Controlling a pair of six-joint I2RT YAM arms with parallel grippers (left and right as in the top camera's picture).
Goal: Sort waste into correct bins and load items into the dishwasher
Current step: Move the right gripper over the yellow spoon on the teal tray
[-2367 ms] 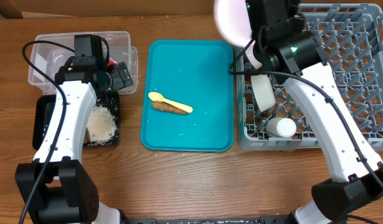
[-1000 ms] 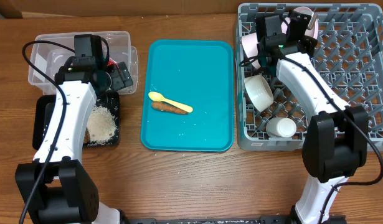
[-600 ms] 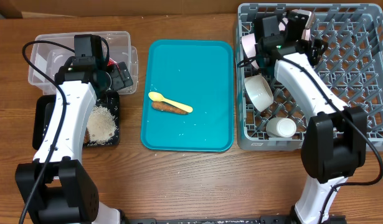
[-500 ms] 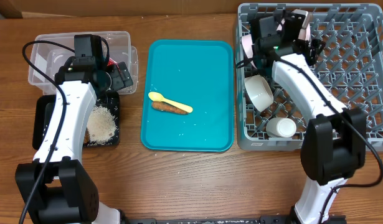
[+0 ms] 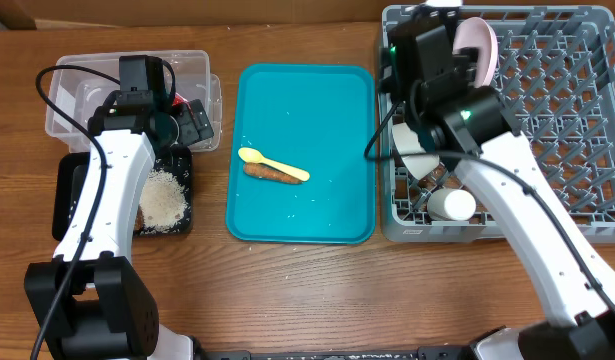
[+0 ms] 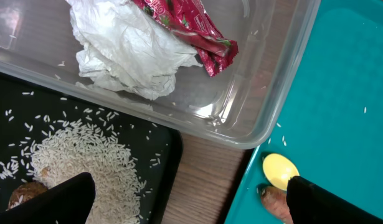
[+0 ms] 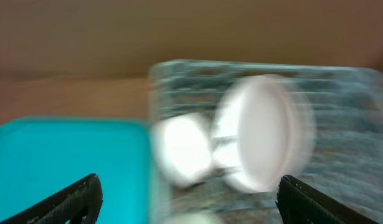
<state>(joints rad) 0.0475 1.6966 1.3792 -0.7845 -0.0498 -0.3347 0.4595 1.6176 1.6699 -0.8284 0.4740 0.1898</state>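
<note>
Clear tub (image 6: 261, 126) holding crumpled white paper (image 6: 129, 57) and red wrapper (image 6: 192, 28), adjoining rice (image 6: 85, 155)-strewn black tray (image 6: 17, 106) and teal tray (image 6: 340, 93).

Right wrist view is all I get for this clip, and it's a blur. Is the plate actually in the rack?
Observer: Yes. Overhead, the plate stands on edge between pegs in the rack's far left corner.
Operator: What's left on the teal tray?
Observer: A yellow spoon and a carrot stick lie side by side near the tray's middle.
Operator: And the waste so far?
Observer: The left wrist view shows paper and a wrapper lying in the tub.
</note>
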